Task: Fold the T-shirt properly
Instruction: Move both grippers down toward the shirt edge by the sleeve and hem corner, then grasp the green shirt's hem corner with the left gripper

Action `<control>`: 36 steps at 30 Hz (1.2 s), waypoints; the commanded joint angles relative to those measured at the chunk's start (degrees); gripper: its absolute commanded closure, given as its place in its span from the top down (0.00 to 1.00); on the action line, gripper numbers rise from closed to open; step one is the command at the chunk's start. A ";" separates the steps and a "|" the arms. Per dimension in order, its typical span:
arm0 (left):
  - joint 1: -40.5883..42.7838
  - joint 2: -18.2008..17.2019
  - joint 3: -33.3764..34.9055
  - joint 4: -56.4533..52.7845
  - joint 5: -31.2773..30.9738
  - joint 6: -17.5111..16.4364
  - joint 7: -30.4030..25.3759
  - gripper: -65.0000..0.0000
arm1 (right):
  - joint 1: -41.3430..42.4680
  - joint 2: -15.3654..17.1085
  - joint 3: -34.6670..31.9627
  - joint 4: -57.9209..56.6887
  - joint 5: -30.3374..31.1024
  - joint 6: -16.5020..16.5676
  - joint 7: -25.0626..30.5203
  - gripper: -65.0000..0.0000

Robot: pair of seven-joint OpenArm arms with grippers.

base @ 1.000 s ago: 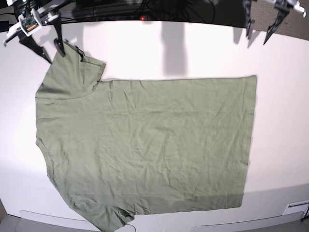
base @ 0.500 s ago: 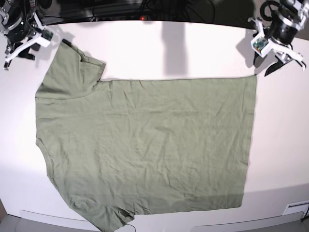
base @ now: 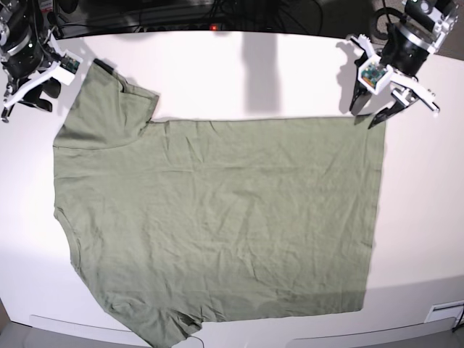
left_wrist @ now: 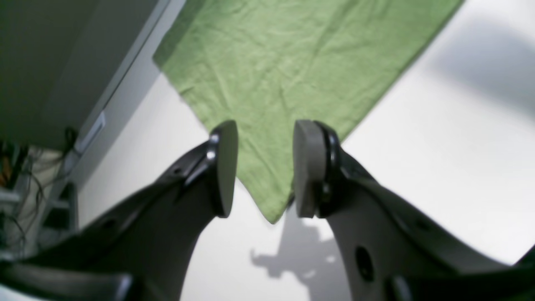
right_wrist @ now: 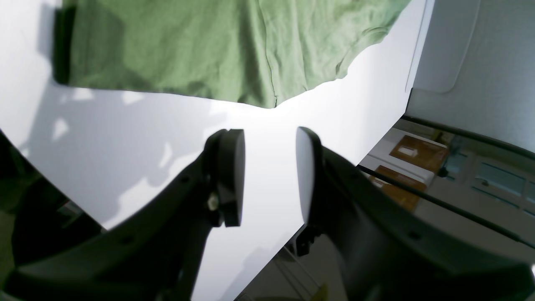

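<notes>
The T-shirt (base: 217, 217) is lying flat on the white bench (base: 290, 72). My left pincer (base: 372, 110) is hovering, jaws apart, seemingly over its hem corner; my right pincer (right_wrist: 269, 175) is gaping beside the sleeve.

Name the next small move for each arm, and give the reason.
Probably lower the left tool onto the T-shirt's hem corner and close; its open jaws already straddle that corner. The right tool, also open, sits short of the sleeve over bare table.
</notes>
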 commanded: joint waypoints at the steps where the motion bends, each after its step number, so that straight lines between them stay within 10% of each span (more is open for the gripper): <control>1: 0.13 0.15 -0.20 1.05 -1.46 0.52 -1.38 0.33 | -0.15 0.74 0.55 0.79 -0.52 -0.81 0.07 0.32; 11: -5.68 -0.83 -0.17 1.01 -1.05 0.15 8.31 0.68 | -0.11 0.76 0.55 0.81 2.10 -0.17 0.07 0.33; 21: -8.96 -12.57 8.85 -2.23 1.25 -1.60 14.58 0.68 | 0.00 0.76 0.55 0.81 2.01 -3.43 -4.02 0.33; 30: -10.56 -13.70 10.43 -14.51 -1.31 -2.23 -8.96 0.68 | 0.02 0.76 0.55 0.81 2.01 -4.22 -4.07 0.33; 36: -14.75 -13.81 10.51 -19.17 5.01 -2.23 2.14 0.60 | 0.02 0.76 0.55 0.81 2.01 -4.22 -5.20 0.33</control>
